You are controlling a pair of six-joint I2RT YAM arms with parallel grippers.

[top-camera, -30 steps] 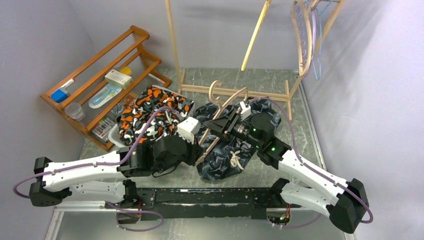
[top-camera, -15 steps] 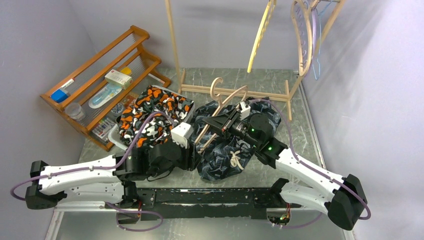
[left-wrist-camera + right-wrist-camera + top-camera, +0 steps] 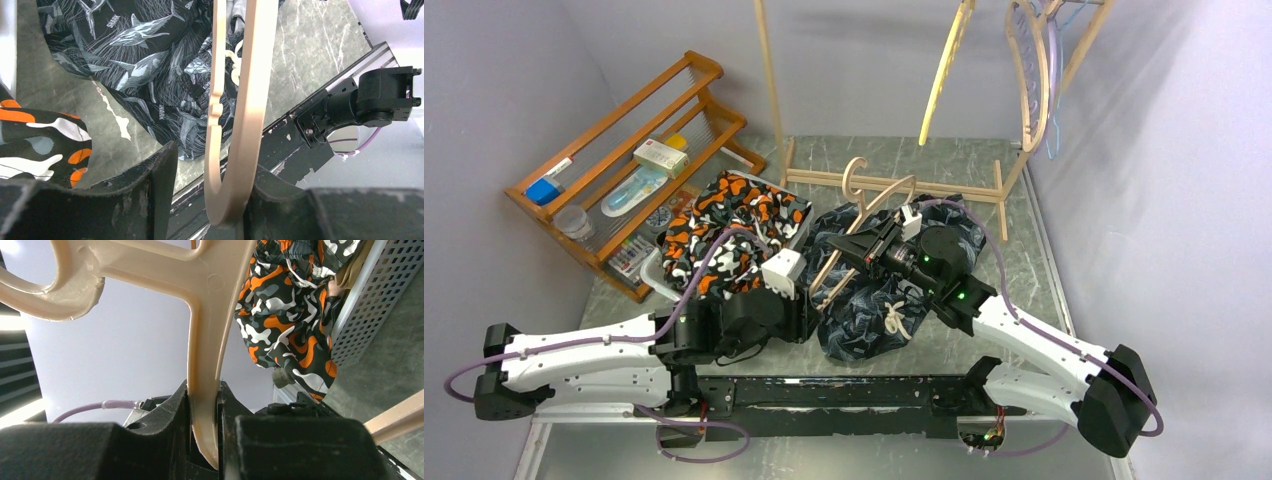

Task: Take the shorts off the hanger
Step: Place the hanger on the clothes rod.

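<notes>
Grey tabletop (image 3: 1024, 250): wooden rack (image 3: 696, 66) left, camouflage shorts (image 3: 739, 220) beside hanger (image 3: 240, 125).

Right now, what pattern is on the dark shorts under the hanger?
Grey-white sharks on black shorts, clearest in the left wrist view.

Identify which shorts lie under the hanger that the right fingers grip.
The dark shark-print pair with the white drawstring, directly below the hanger. The orange-black-white camouflage pair lies apart to its left, not under the hanger.
</notes>
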